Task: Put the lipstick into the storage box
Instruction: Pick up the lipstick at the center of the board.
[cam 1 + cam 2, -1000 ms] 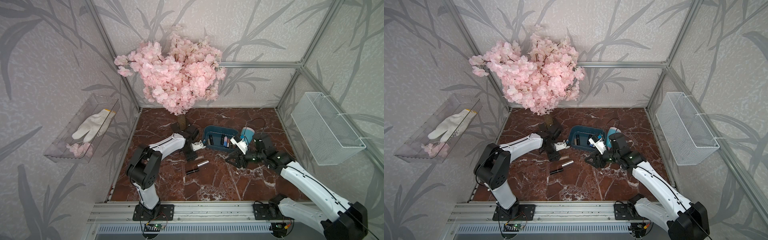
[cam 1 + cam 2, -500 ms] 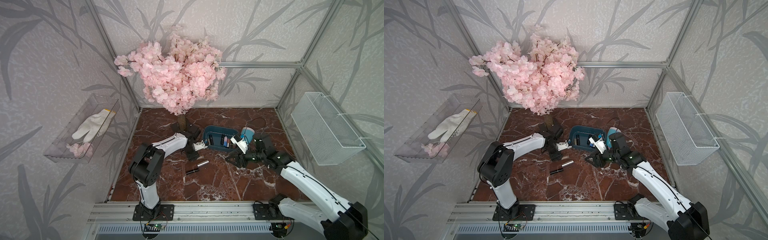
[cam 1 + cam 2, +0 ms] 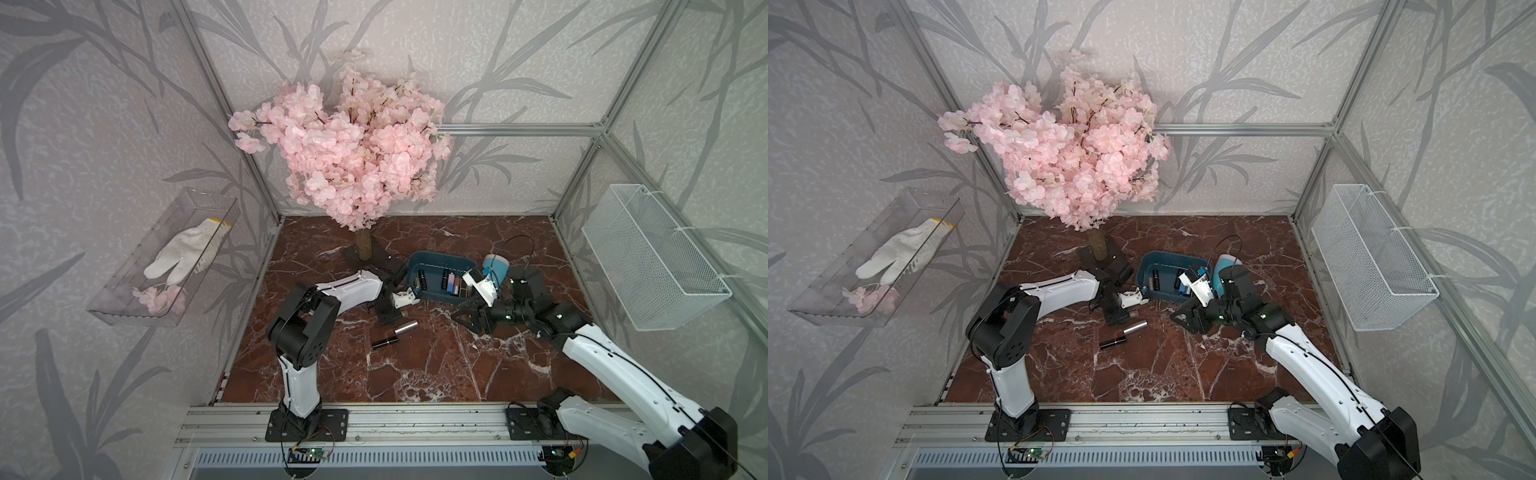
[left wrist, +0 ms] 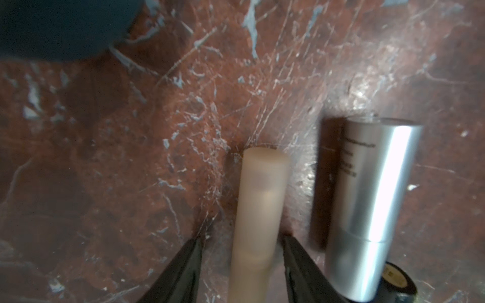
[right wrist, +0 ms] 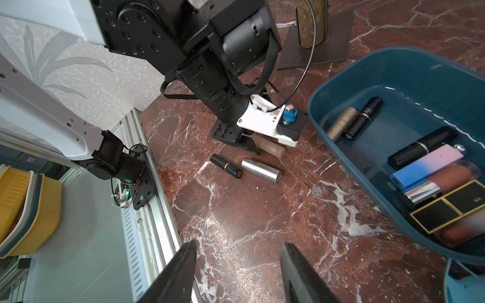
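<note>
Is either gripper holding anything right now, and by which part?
Nothing clearly held. The left gripper straddles the beige lipstick near one end, a gap showing on one side; the right gripper is open, empty.

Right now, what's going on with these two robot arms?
Lipsticks are going into the teal storage box, which already holds several. The left gripper is down on the table, jaws either side of a beige lipstick, not yet clamped. A silver lipstick and a black lipstick lie loose beside it. The right gripper hovers open and empty near the box.
</note>
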Robot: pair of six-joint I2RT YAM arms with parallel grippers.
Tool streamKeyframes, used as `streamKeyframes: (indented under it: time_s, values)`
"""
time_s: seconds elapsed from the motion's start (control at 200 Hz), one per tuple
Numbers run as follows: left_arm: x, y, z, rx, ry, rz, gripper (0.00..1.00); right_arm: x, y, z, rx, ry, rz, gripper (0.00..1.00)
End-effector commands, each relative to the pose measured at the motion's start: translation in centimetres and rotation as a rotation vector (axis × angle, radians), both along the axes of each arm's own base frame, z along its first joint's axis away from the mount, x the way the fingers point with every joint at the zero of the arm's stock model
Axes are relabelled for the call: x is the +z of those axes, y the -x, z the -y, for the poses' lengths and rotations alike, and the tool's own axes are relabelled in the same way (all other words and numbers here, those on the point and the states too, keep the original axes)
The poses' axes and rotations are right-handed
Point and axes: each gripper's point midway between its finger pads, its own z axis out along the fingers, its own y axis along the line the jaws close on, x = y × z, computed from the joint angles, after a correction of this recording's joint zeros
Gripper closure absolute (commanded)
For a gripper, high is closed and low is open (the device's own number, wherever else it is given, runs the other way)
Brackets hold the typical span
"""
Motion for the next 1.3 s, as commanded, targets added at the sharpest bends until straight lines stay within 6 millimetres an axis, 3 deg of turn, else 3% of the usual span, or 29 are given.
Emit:
streamKeyframes:
  time_s: [0.0, 0.13, 0.28, 0.52, 0.725, 1.08, 1.295]
  values:
    - [-1.0, 0.3, -0.2, 0.015, -0.026, -0.014, 0.49, 1.0, 0.0, 0.1, -0.014, -0.015, 0.03, 0.44]
    - [-1.4, 0.0, -0.3, 0.025, -0.046, -0.012, 0.54, 1.2, 0.0, 0.3, -0.023, -0.014, 0.037, 0.44]
    - [-1.6, 0.2, -0.2, 0.025, -0.049, -0.025, 0.73, 1.3, 0.1, 0.5, -0.033, -0.01, 0.044, 0.44]
    - [-1.2, 0.3, -0.1, 0.036, -0.044, -0.031, 0.93, 1.3, 0.0, 0.6, -0.043, -0.012, 0.045, 0.44]
    - [0.0, 0.4, 0.0, 0.058, -0.019, -0.019, 0.97, 1.6, -0.4, 0.5, -0.057, -0.024, 0.056, 0.44]
    - [4.4, 0.7, 0.3, 0.253, 0.019, -0.06, 1.0, 1.4, -1.2, 0.3, -0.077, -0.041, 0.081, 0.44]
    - [9.3, 0.8, 1.3, 0.365, 0.163, -0.021, 1.0, 1.4, -1.5, 0.1, -0.084, -0.063, 0.089, 0.44]
